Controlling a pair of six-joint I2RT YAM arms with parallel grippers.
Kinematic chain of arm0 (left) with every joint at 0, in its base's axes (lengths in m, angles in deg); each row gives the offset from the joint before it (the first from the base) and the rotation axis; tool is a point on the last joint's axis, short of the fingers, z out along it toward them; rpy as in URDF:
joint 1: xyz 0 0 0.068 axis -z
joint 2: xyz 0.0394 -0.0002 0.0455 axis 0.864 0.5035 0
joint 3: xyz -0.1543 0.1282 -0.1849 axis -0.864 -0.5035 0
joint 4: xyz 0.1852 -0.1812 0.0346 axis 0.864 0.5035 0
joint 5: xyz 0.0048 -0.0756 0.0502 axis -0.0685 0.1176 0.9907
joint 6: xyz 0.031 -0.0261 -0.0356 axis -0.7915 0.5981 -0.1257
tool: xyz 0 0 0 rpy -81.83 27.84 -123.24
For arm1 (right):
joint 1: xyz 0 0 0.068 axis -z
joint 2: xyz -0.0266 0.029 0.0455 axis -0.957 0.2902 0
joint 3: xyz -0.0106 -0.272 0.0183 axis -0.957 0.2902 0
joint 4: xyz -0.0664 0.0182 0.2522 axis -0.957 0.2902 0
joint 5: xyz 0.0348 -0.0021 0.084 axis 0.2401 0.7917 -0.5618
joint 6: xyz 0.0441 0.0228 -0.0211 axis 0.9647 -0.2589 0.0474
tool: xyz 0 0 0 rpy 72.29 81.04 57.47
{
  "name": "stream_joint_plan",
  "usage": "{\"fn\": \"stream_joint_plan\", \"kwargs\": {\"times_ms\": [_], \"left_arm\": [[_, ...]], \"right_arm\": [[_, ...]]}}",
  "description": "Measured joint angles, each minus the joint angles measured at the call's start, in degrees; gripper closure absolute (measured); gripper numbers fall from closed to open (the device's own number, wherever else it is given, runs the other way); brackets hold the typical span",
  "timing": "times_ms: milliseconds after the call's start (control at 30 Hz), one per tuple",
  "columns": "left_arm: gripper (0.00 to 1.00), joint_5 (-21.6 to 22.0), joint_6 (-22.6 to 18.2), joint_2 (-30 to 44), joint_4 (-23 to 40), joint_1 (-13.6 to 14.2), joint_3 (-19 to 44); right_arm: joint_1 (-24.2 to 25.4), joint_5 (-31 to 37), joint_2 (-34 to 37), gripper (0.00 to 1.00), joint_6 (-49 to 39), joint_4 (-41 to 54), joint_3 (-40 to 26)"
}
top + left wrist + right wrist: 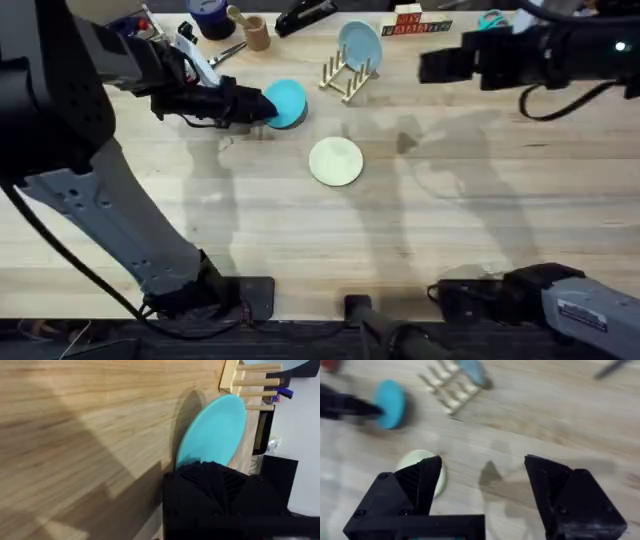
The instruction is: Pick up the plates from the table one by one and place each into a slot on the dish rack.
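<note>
Left gripper (258, 106) clenched on blue plate (287, 103), held on edge above table (480, 220); rack (349, 72) just beyond, up-right. Right gripper (482, 482) spread, empty. Cream plate (336, 161) flat mid-table, left arm nearer

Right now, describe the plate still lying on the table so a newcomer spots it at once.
Start at the wooden dish rack near the table's far edge, then come toward the arms' bases. The cream-yellow plate lies flat there, alone on bare wood; the other plates are blue.
</note>
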Motion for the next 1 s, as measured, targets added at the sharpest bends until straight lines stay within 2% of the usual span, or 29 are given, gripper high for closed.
{"fn": "stream_joint_plan", "kwargs": {"times_ms": [267, 533, 1000], "left_arm": [[0.961, 0.0, 0.0, 0.0, -0.1, 0.0, 0.0], [0.96, 0.0, 0.0, 0.0, -0.1, 0.0, 0.0], [0.96, 0.0, 0.0, 0.0, -0.2, 0.0, 0.0]], "right_arm": [[-6.9, -5.8, 2.5, 0.005, 6.1, -6.4, -0.1], [-13.6, -7.0, 10.0, 0.005, 12.5, -15.5, -0.1], [-20.9, -7.3, 24.2, 0.005, 21.8, -30.9, -0.2]]}}
